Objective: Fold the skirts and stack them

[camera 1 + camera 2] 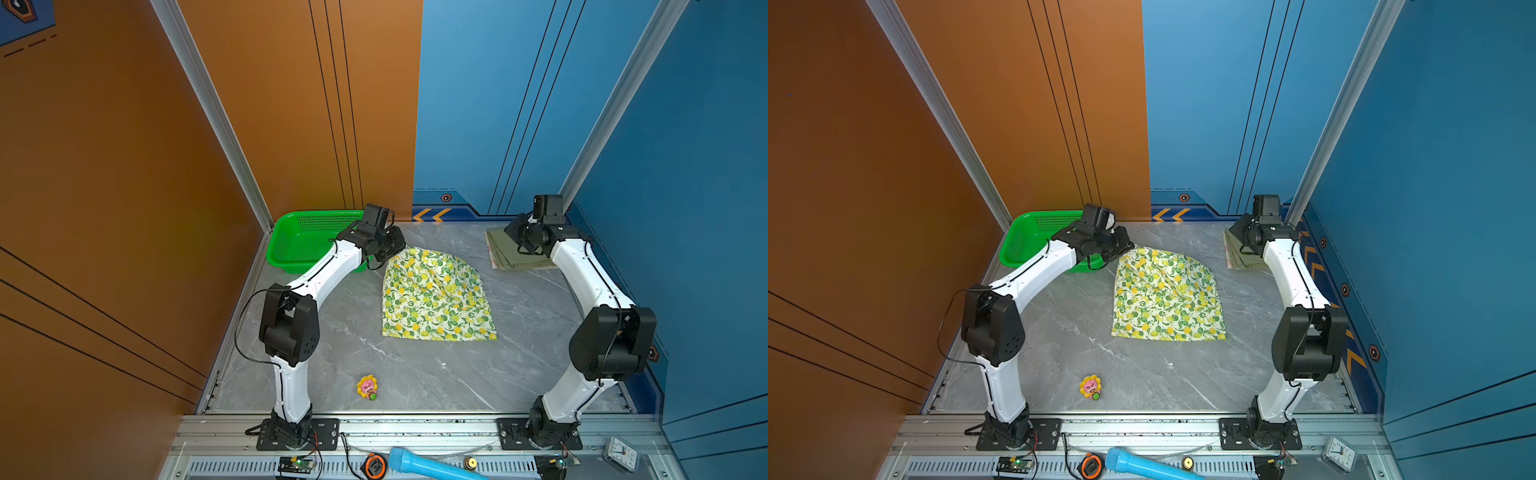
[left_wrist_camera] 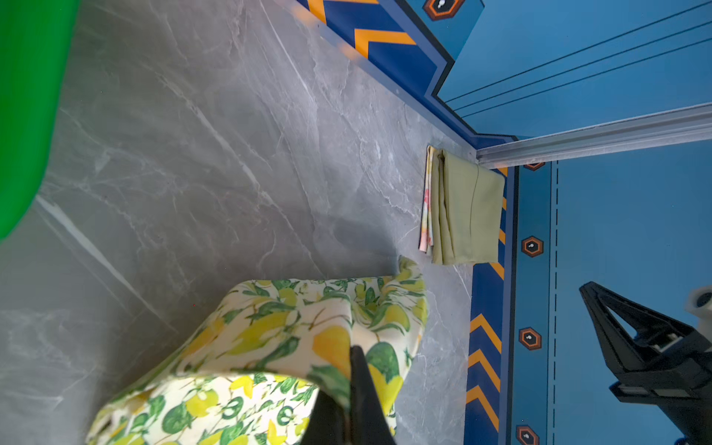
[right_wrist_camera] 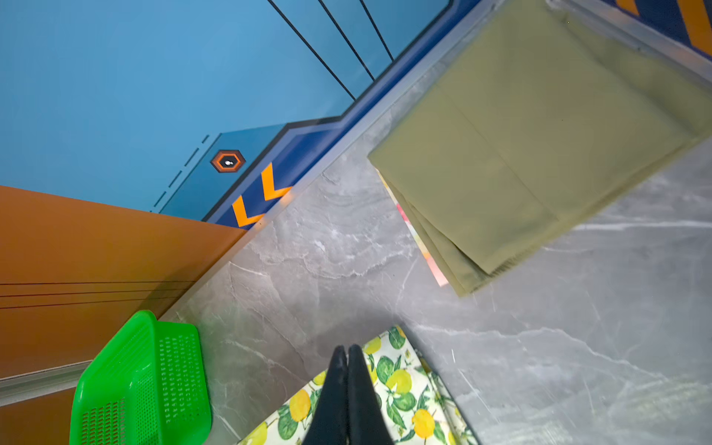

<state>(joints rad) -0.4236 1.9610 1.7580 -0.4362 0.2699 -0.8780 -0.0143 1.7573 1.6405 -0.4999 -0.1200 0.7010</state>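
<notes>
Just right of the green basket (image 1: 303,245), the left gripper (image 2: 356,358) is pinched shut on the far left waist corner of the lemon skirt (image 1: 436,299). The skirt spreads across the middle of the table (image 1: 415,374), waist far and hem near, rumpled at the top and flat below. Its free far corner lies toward the right gripper (image 3: 344,354), which is closed and empty above the folded olive skirt (image 3: 520,135) stacked on the floral skirt (image 2: 425,215) in the far right corner.

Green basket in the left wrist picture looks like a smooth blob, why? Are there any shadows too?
Left wrist view: the green basket sits at the frame's edge, probably too near the lens, so it blurs and its mesh holes vanish; a soft shadow darkens the table beside the lemon skirt. Right wrist view: the basket's holes look sharp.
</notes>
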